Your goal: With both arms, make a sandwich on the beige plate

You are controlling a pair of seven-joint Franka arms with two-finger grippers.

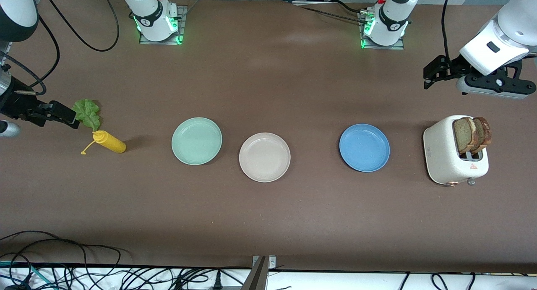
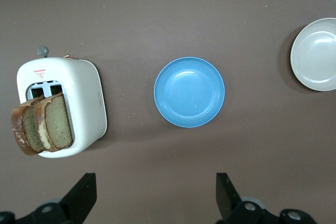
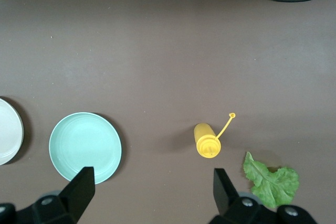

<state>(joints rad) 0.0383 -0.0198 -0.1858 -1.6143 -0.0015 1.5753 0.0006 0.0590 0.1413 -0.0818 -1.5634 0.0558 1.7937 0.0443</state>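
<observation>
Your beige plate (image 1: 264, 157) sits bare mid-surface between the green plate (image 1: 196, 140) and the blue plate (image 1: 364, 147); both bread slices (image 1: 473, 134) stand upright in the toaster (image 1: 455, 150) at the left arm's end, and the lettuce (image 1: 87, 113) lies by the yellow bottle (image 1: 109, 142) at the right arm's end. In the front view the bread lies toward five o'clock from your left claw (image 1: 434, 73), which hangs over bare surface with its jaws wide apart, so that arm is the nearer. Your right claw (image 1: 63, 116), also spread open, hovers just beside the lettuce, seemingly at its nine o'clock.
</observation>
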